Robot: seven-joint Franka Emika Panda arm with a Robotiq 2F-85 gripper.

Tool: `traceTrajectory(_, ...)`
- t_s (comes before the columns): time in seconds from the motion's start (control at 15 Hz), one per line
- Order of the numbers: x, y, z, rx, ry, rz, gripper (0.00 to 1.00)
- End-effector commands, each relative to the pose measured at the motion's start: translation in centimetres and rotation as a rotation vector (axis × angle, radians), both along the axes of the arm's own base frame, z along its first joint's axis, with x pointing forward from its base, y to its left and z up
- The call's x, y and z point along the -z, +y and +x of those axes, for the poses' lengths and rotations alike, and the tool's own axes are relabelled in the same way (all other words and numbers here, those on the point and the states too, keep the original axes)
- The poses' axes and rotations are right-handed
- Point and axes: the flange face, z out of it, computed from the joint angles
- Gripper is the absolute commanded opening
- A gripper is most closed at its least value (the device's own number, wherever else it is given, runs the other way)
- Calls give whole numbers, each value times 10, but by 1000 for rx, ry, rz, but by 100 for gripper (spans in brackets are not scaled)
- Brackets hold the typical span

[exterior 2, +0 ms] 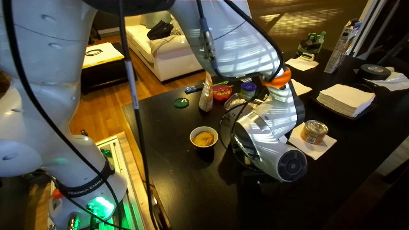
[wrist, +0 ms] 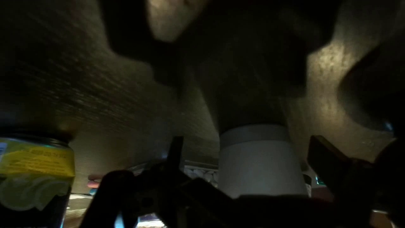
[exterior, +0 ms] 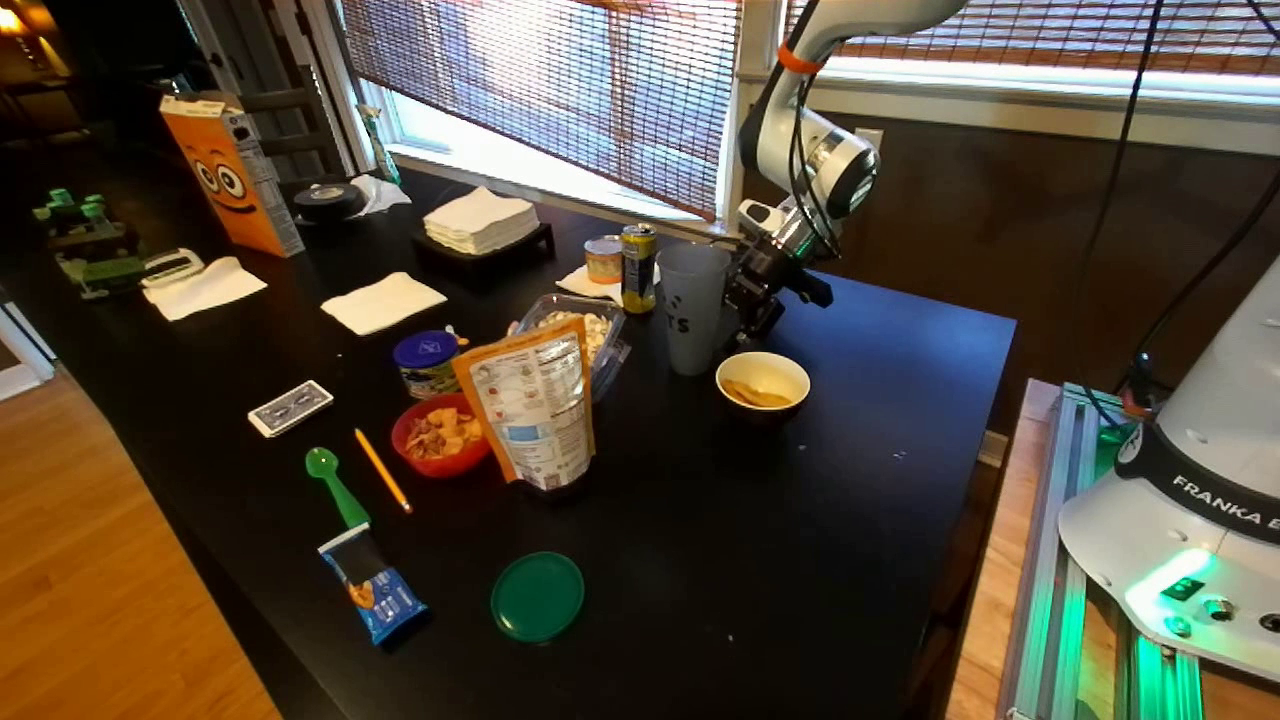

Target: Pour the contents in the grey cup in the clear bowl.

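Note:
The tall grey cup [exterior: 692,310] with dark lettering stands upright on the black table. In the wrist view its plain side [wrist: 259,167] shows between my fingers; its inside is hidden. My gripper [exterior: 762,312] is low beside the cup. In the wrist view the gripper [wrist: 248,148] is open, one finger on each side of the cup, with gaps on both sides. The arm hides the gripper in an exterior view. A low clear container [exterior: 608,370] with pale pieces stands behind the pouch and shows in both exterior views [exterior 2: 227,103]; no other low see-through bowl is visible.
A cream-lined dark bowl [exterior: 775,370] with chips stands close to the cup. A yellow can [exterior: 638,275] stands near it, also in the wrist view [wrist: 38,161], beside a tin [exterior: 604,262]. A pouch [exterior: 535,420], red bowl [exterior: 415,455] and green lid [exterior: 538,597] stand farther off.

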Motion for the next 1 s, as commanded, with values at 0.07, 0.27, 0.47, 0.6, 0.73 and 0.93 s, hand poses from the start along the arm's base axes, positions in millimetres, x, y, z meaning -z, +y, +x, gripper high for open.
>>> traceTrajectory(0.07, -30, -12, -17, 120, 55, -135, 100)
traceTrajectory(0.27, -55, -20, -30, 199, 86, -240, 100)
traceTrajectory(0.47, -88, -13, -39, 236, 108, -308, 100)
traceTrajectory(0.6, -111, -6, -44, 278, 147, -335, 100)
traceTrajectory(0.73, -135, 1, -44, 311, 164, -367, 100)
traceTrajectory(0.93, -173, 22, -46, 348, 168, -421, 100)
